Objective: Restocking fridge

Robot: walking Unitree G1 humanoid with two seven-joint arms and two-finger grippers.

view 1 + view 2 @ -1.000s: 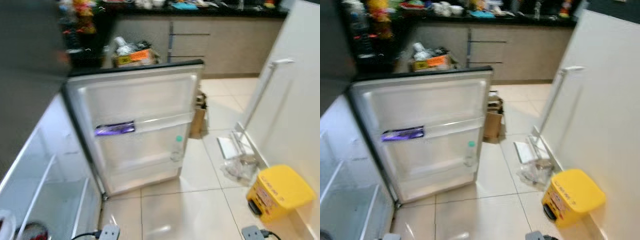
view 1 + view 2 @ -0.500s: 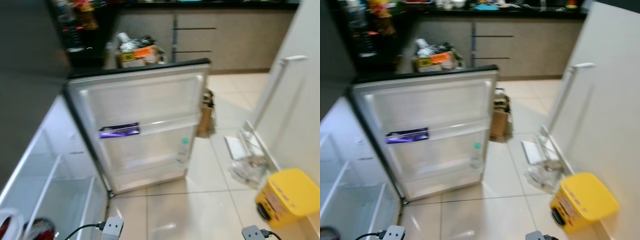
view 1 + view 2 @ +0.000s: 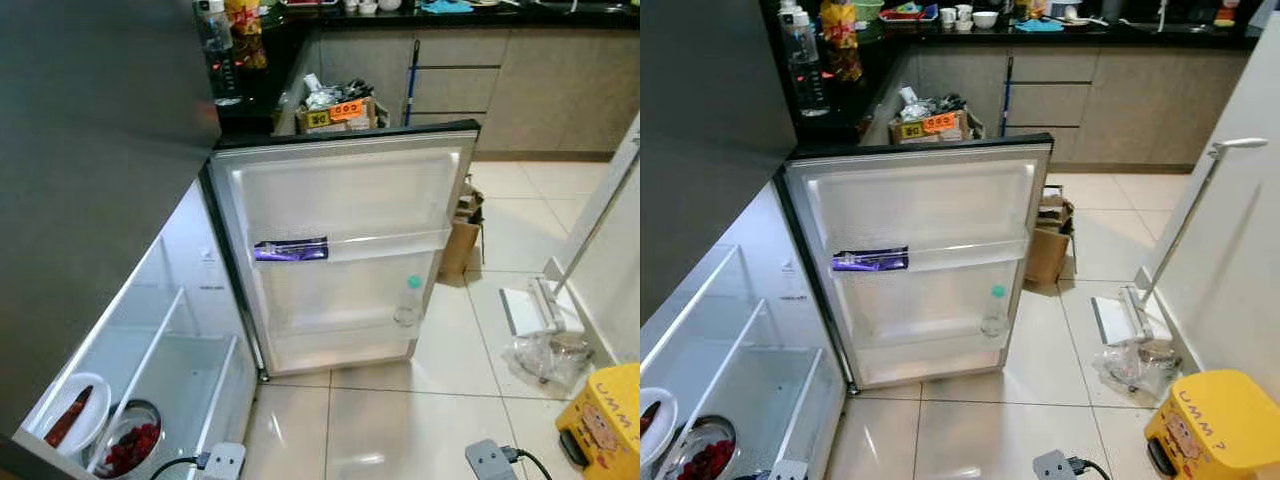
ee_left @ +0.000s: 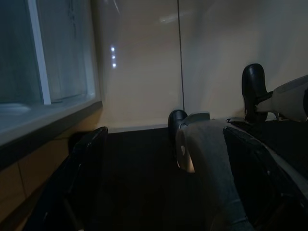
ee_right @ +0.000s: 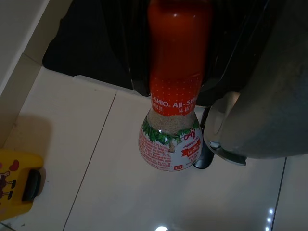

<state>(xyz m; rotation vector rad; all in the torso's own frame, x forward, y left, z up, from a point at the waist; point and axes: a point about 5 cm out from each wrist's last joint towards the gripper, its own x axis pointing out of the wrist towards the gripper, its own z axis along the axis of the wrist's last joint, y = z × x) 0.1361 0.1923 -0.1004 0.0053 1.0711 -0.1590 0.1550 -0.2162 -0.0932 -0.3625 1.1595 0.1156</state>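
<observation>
The small fridge stands with its door [image 3: 345, 240] swung wide open. A purple packet [image 3: 290, 249] lies in the door's middle shelf, and a small clear bottle with a green cap [image 3: 408, 303] stands in the lower one. The fridge's white inside [image 3: 150, 340] holds a white bowl [image 3: 68, 422] and a bowl of red food [image 3: 127, 446] at the lower left. In the right wrist view my right gripper [image 5: 178, 43] is shut on a seasoning bottle [image 5: 173, 130] with a red cap, hanging above the floor tiles. My left gripper [image 4: 168, 159] hangs low in the shade with its fingers apart and nothing held.
A yellow box [image 3: 605, 420], a flat mop [image 3: 530, 305] and a plastic bag [image 3: 548, 352] sit along the white wall on the right. A cardboard box [image 3: 460, 235] stands behind the door. Two grey parts of my arms show above the tiles in front.
The camera has swung left and steadied, so the fridge's inside and its bowls show more fully. Nothing in the scene itself has moved.
</observation>
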